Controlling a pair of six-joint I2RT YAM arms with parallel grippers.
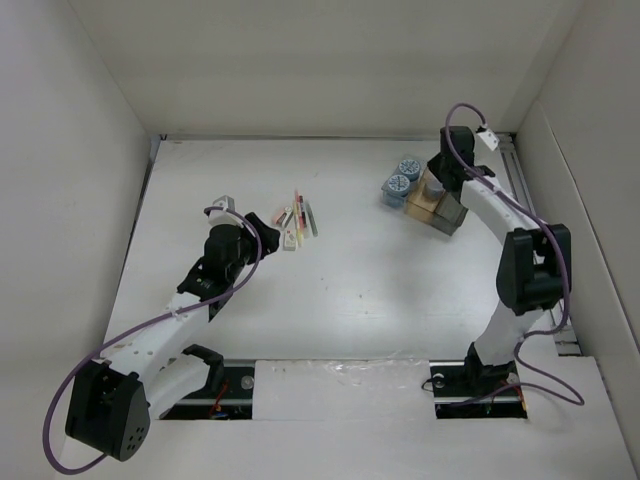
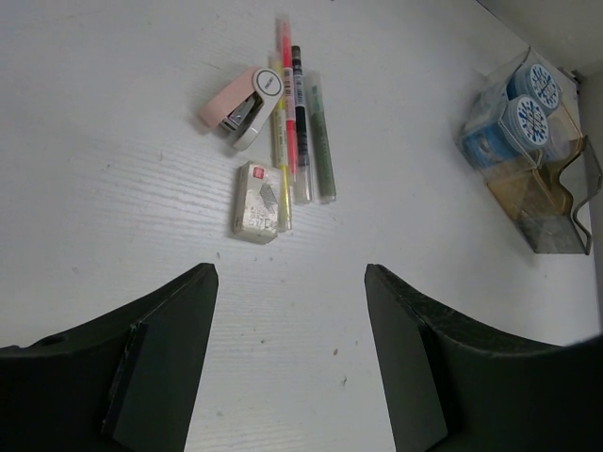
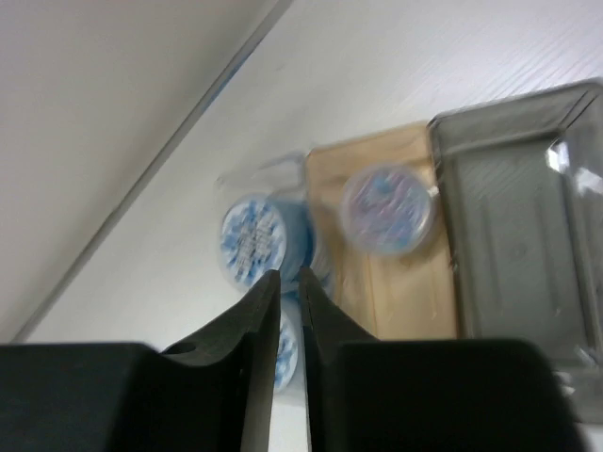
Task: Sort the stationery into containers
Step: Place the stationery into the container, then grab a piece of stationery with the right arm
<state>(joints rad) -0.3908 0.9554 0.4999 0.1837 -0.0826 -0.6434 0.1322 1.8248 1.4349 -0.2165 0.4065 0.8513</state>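
White table (image 1: 350, 280) carries the compartment tray (image 1: 450, 218). Bundle of sticks (image 1: 305, 215) lies well left of tray, side by side. Pink stapler (image 2: 240, 104) and small pale box (image 2: 256, 202) touch the bundle on its side away from the tray.

Top camera overlooks the whole table (image 1: 350, 290); both wrist cameras face the tray (image 3: 509, 217), the right much nearer.

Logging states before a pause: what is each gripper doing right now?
Left gripper: open, empty.
Right gripper: closed, holding nothing.

The left arm (image 1: 150, 345) and right arm (image 1: 492, 207) are white links with black joints; purple cables (image 1: 462, 106) run behind matte black fingers (image 2: 160, 367).
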